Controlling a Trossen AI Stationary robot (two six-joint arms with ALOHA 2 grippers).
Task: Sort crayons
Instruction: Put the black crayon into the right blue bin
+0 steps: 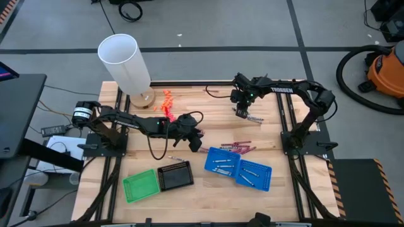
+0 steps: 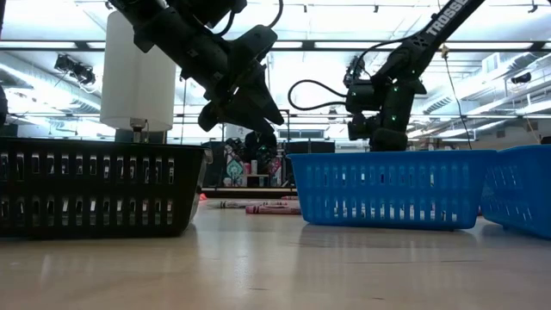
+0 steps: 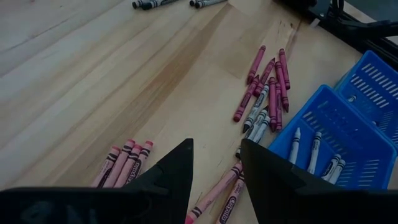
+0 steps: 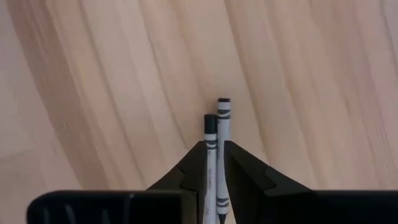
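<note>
Down at the bench (image 4: pixel 93 74), the right gripper (image 4: pixel 215 163) pinches two grey crayons (image 4: pixel 222 134) between its fingers; the left gripper (image 3: pixel 216 163) hovers, fingers apart.

Grey floor (image 1: pixel 252 25), orange vacuum (image 1: pixel 386 69), ceiling strip lights (image 2: pixel 344 45).

Black basket (image 2: pixel 95 189) left, blue basket (image 2: pixel 392 189) right, crayons (image 2: pixel 258 207) between.

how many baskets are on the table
4: a green basket and a black basket side by side near the front edge, and two blue baskets touching each other to their right, holding grey crayons.
</note>
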